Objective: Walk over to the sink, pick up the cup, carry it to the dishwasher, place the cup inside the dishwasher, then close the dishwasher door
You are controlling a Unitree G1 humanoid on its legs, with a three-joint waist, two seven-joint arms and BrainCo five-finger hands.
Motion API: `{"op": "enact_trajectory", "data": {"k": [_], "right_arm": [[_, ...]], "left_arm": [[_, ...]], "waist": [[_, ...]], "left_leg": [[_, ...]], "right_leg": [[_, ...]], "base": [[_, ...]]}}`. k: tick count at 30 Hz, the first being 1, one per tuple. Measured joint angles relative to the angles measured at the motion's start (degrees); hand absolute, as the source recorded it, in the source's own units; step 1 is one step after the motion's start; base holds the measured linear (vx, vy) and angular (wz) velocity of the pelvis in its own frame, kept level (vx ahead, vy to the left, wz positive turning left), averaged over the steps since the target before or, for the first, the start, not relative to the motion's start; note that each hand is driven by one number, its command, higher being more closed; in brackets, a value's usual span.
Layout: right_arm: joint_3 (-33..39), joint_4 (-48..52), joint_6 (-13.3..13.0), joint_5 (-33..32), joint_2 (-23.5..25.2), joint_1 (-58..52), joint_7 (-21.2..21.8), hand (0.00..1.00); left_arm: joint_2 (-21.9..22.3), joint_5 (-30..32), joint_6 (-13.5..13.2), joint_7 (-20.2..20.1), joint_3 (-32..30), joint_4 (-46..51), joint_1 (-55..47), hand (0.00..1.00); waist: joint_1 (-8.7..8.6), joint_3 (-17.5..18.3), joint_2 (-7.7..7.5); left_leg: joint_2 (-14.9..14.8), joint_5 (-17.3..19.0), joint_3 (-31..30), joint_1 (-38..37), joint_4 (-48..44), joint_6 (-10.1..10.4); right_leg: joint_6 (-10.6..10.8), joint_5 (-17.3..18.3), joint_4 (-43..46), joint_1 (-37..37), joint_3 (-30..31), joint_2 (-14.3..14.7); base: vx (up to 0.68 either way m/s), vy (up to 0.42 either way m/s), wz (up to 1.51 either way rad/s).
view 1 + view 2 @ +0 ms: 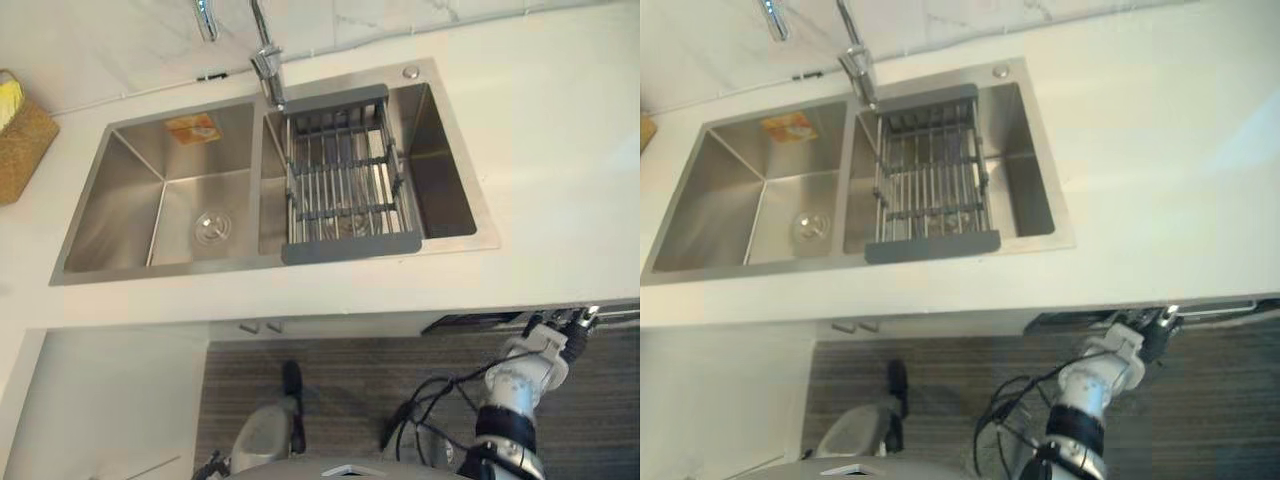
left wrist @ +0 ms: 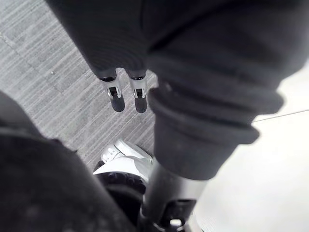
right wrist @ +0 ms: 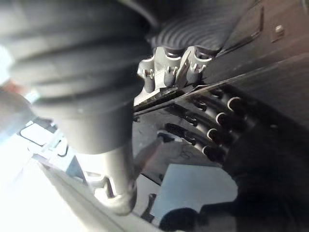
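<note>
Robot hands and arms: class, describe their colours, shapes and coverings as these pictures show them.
The left robot hand has slim silver fingers ending in rounded dark tips, below a dark ribbed cover with thick folds at the wrist. The right robot hand wears the same dark ribbed cover over silver metal parts. The right arm is a silver-grey tube in segments, with a dark band.

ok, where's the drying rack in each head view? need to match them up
Left eye view: drying rack just right of centre, upper half, set in the right basin.
Right eye view: the rack just left of centre, upper half.
Shared landmark: faucet, rising by the rack's far left corner.
</note>
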State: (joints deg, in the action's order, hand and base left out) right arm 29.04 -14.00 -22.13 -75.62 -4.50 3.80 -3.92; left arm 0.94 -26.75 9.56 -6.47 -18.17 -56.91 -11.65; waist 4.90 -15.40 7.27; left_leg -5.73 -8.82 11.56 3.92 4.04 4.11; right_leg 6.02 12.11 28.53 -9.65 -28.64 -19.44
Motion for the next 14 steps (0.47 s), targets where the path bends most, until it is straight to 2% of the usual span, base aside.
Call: {"op": "enact_trajectory", "data": {"k": [3,4,7,11,13,14], "right_arm": [[-5.01,-0.39,0.64,1.79,1.96,-5.42,4.22,0.00],[-6.88,-1.08,1.08,2.96,3.33,-8.38,5.22,0.00],[-10.76,-9.14,1.51,9.07,6.73,-13.84,6.55,0.00],[-10.81,-21.65,3.01,15.23,6.72,-15.72,6.47,0.00],[-10.79,-26.92,3.78,19.08,6.35,-16.44,6.39,0.00],[-10.79,-30.02,4.00,22.34,6.22,-16.47,6.37,0.00]], "left_arm": [[0.11,0.16,-1.33,0.34,-0.99,-0.20,-1.16,0.00],[0.11,0.92,-1.97,0.55,-1.52,-0.32,-1.38,0.00],[-0.52,2.19,-3.34,1.45,-1.99,-1.42,-2.54,0.00],[-1.20,3.31,-5.42,3.17,-0.94,-3.96,-2.63,0.00],[-2.35,3.26,-4.98,3.71,1.50,-4.66,-2.46,0.00],[-3.17,2.04,-3.78,3.71,2.95,-4.70,-2.38,0.00]], "waist": [[-0.31,1.30,-1.08],[-0.36,2.47,-2.08],[-0.56,6.15,-3.90],[-2.47,7.59,-3.96],[-3.24,8.00,-4.22],[-3.34,8.07,-4.43]], "left_leg": [[-1.44,0.70,3.53,-1.69,-0.51,0.61],[-2.01,1.13,4.54,-2.47,-1.04,0.71],[-2.99,2.30,7.77,-5.43,-0.82,1.85],[-3.42,3.46,10.50,-8.21,-0.09,2.30],[-3.37,3.73,11.58,-8.66,0.29,2.26],[-3.34,3.97,12.22,-8.94,0.28,2.08]], "right_leg": [[0.37,0.14,-2.12,1.95,0.11,1.32],[0.38,0.03,-2.94,2.56,0.59,1.89],[0.11,-1.87,-6.98,4.32,3.20,4.29],[0.62,-5.80,-14.09,7.31,5.58,7.04],[0.78,-7.91,-17.55,8.10,6.52,8.01],[0.84,-9.39,-19.76,8.82,7.18,8.58]], "base": [[0.05,-0.019,-0.19],[0.07,-0.013,-0.26],[0.12,0.020,-0.54],[0.08,0.051,-0.45],[0.03,0.054,-0.38],[0.01,0.028,-0.20]]}}
